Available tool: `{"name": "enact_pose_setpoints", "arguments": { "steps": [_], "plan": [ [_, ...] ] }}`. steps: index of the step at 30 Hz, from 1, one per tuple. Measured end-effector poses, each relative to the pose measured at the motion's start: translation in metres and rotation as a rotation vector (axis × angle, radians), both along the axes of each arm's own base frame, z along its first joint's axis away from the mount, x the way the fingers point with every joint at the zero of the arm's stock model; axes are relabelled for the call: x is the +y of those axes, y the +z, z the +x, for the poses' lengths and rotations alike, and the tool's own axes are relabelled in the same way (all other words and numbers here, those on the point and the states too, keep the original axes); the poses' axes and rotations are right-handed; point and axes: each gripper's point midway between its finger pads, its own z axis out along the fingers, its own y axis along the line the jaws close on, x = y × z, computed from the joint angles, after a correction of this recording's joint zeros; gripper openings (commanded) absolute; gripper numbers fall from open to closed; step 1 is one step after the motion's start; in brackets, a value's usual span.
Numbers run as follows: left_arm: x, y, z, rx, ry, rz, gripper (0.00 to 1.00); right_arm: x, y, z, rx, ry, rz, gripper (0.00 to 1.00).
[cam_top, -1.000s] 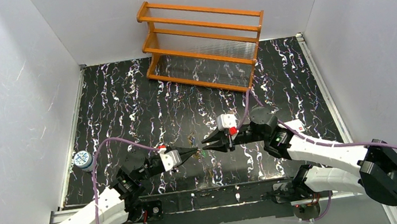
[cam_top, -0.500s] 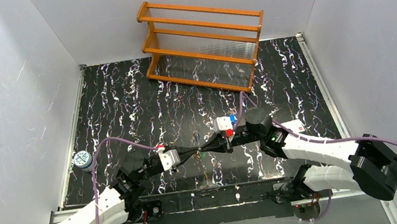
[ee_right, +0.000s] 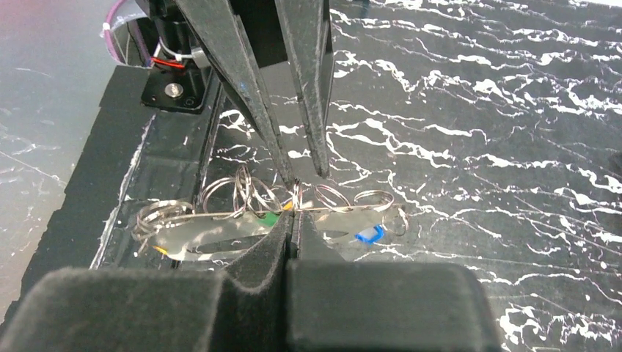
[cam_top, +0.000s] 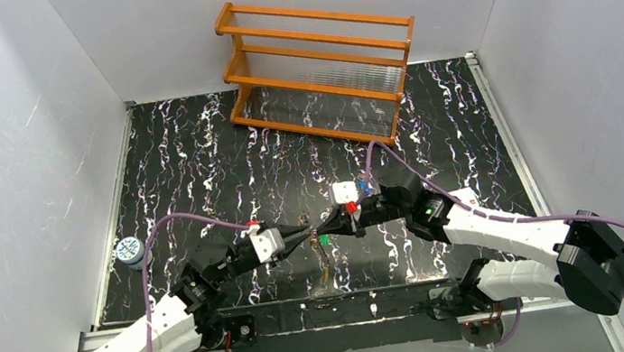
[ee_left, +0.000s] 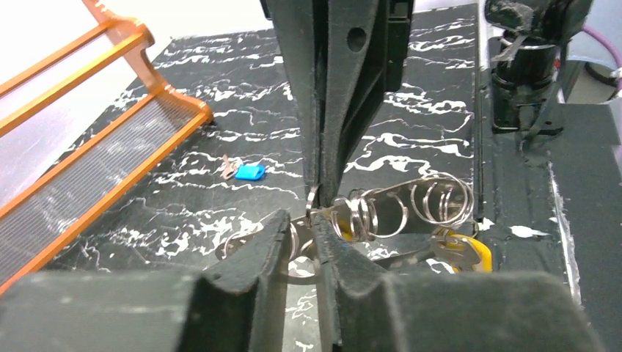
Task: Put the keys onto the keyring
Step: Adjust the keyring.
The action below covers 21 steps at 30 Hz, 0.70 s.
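The orange wooden rack (cam_top: 319, 70) stands well beyond the jaws, at the far end, and two small things lie between it and them. Purple cables (cam_top: 178, 221) loop off both arms, clear of the fingertips. A round blue-and-white disc (cam_top: 128, 251) sits far out to the left of the jaws, at the mat's edge.

The two grippers meet tip to tip over the near middle. The right gripper (ee_right: 290, 233) has its jaws pressed together on the keyring (ee_right: 345, 210), a thin pale loop strung with several small metal rings (ee_left: 440, 202). The left gripper (ee_left: 302, 242) faces it with jaws only narrowly apart, one small ring standing in the gap.

On the loop a green key (ee_right: 270, 218) hangs just left of the right jaws and a blue key (ee_right: 367, 235) just to their right. A yellow key (ee_left: 458, 249) hangs to the right of the left jaws. A loose blue key (ee_left: 250, 172) lies on the mat beyond the left jaws, with a small coppery piece (ee_left: 229, 167) beside it, too small to tell.

The mat (cam_top: 197, 164) is black with white marbling; plain white walls (cam_top: 11, 134) close three sides.
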Motion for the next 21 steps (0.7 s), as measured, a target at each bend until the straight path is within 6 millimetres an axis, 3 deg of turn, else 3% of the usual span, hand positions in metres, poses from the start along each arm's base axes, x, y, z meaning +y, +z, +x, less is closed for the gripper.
{"name": "enact_pose_setpoints", "arguments": {
  "steps": [10, 21],
  "plan": [
    [0.007, 0.013, 0.024, 0.019, 0.111, 0.146, 0.28, -0.005, -0.007, 0.014, 0.029, -0.054, -0.176, 0.01],
    [-0.004, -0.016, 0.018, 0.083, 0.019, 0.271, 0.36, -0.013, -0.028, 0.015, 0.075, -0.061, -0.317, 0.01]
  ]
}}
